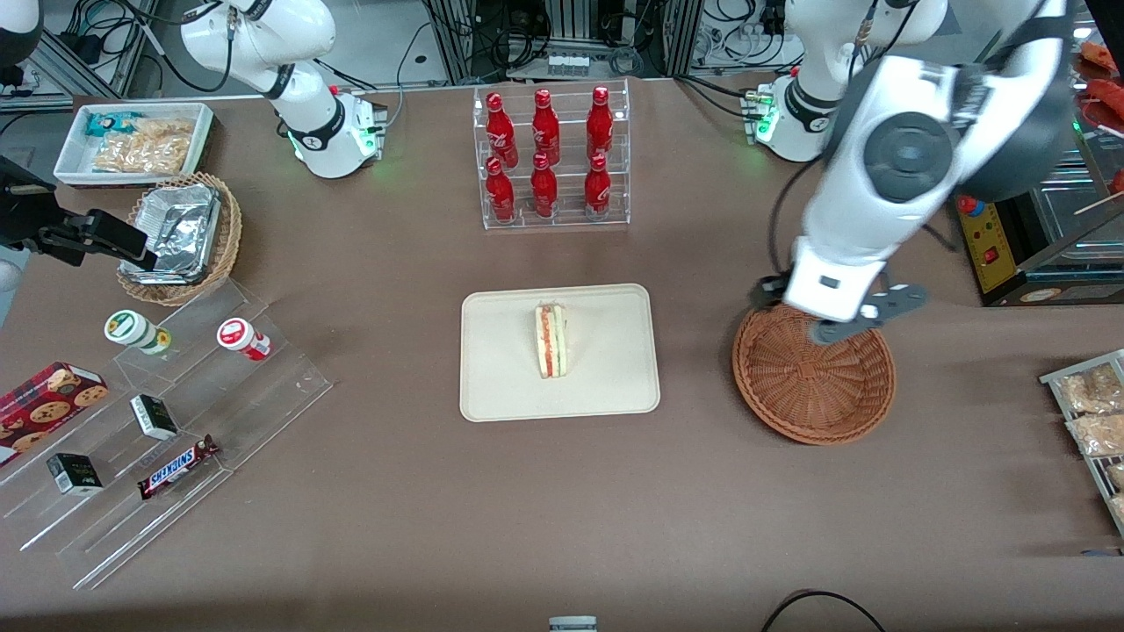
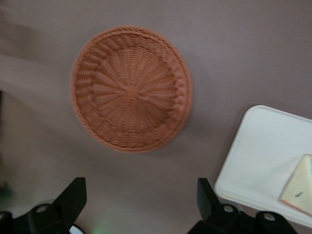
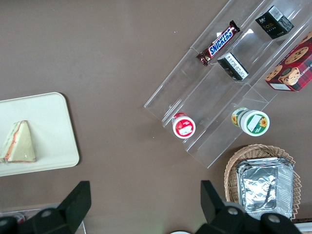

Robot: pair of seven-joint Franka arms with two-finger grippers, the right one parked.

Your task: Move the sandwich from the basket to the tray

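My gripper (image 1: 843, 320) hangs wide open and empty above the basket (image 1: 814, 379), which holds nothing. The sandwich (image 1: 551, 341) lies on the tray (image 1: 492, 386), well inside the rim; I judge the job done. It looks light, soft and easily crushed, best held gently across its bread faces. Bare table surrounds the tray; a bottle rack (image 1: 553, 158) stands farther from the front camera.

A triangular white-bread sandwich (image 1: 551, 341) with red-orange and green filling stripes lies near the middle of a flat cream rectangular tray (image 1: 500, 369) with rounded corners. The round, shallow, reddish-brown wicker basket (image 1: 812, 386) sits apart from the tray, toward the working arm's end, holding nothing.
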